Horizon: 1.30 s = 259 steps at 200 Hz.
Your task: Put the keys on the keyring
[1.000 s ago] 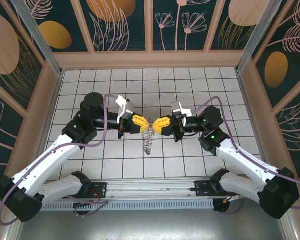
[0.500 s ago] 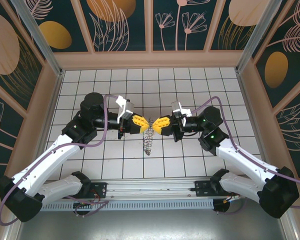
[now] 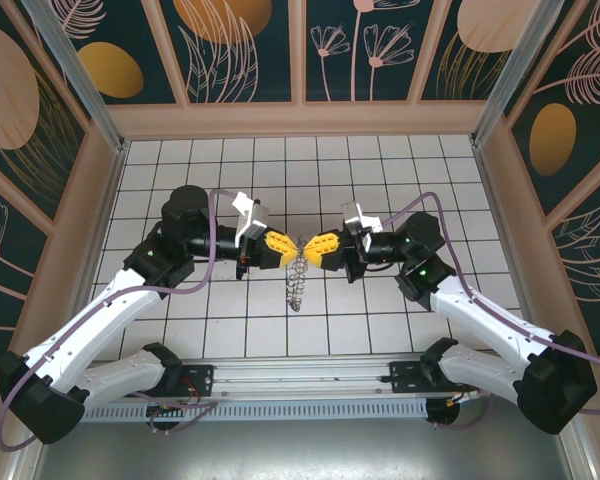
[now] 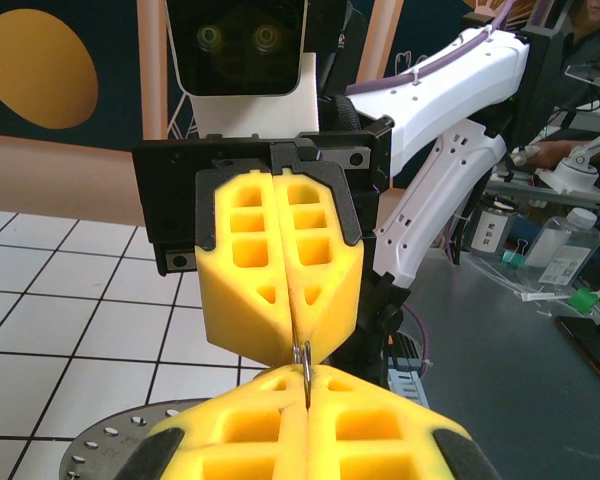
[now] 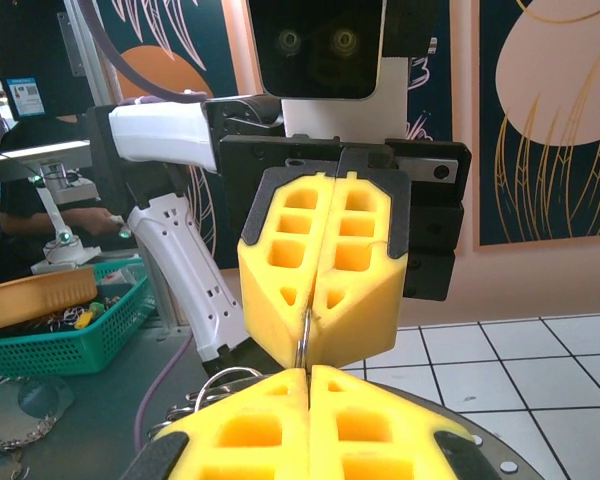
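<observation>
Both jaws pinch the keyring (image 3: pixel 296 280) aloft, seemingly mid-threading; prying it apart next likely needs steady opposing pulls.

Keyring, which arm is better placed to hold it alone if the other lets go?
Slightly the right, though it's close. Both the left gripper and right gripper are shut tip to tip on the keyring; its dangling loops hang below where the two meet.

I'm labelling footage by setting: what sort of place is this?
Likely a robotics lab test cell: a white gridded table fenced by painted panels, with a cluttered grey workbench and a green basket beyond it.
</observation>
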### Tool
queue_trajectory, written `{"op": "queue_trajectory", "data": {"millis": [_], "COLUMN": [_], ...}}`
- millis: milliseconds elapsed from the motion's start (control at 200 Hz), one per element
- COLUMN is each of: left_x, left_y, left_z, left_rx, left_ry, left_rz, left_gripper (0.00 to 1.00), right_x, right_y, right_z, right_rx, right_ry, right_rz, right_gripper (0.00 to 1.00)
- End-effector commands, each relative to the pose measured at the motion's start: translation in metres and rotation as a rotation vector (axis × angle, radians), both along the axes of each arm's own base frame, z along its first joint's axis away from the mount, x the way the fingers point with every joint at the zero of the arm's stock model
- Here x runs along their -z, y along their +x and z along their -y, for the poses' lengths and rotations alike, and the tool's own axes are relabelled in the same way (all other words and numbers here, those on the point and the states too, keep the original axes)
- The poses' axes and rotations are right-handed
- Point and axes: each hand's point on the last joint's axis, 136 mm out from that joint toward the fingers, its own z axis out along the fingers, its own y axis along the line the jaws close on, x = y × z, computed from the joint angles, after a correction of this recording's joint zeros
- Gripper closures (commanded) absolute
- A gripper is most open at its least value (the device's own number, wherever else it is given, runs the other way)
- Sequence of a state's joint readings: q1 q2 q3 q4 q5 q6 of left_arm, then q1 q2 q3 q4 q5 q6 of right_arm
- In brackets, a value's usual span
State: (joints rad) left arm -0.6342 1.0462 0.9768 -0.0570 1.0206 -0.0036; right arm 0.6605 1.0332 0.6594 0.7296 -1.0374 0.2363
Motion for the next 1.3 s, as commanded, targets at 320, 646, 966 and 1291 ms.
{"op": "queue_trajectory", "data": {"millis": [320,646,966,1291], "left_x": [-0.0196,-0.0192,-0.0194,-0.017], "left_y": [-0.0012,-0.0002,-0.0003,0.0006], "left_z": [-0.0032,-0.0026,-0.0025,-0.0017], "left_rx": [-0.013,-0.013,-0.013,-0.011], "left_ry": [-0.033,-0.033,-0.033,-0.03], "left_rz": [0.071,0.069,0.068,0.064], "left_gripper": [1.0,1.0,1.0,1.0], "right_x": [-0.0153,-0.0144,-0.0142,-0.0172], "right_y": [-0.0055,-0.0033,-0.0028,-0.0024], "right_z": [0.0032,0.0066,0.0074,0.0054], "right_rx": [0.003,0.028,0.025,0.013], "right_ry": [0.033,0.023,0.023,0.028], "right_rz": [0.046,0.048,0.049,0.057], "right_gripper": [1.0,1.0,1.0,1.0]}}
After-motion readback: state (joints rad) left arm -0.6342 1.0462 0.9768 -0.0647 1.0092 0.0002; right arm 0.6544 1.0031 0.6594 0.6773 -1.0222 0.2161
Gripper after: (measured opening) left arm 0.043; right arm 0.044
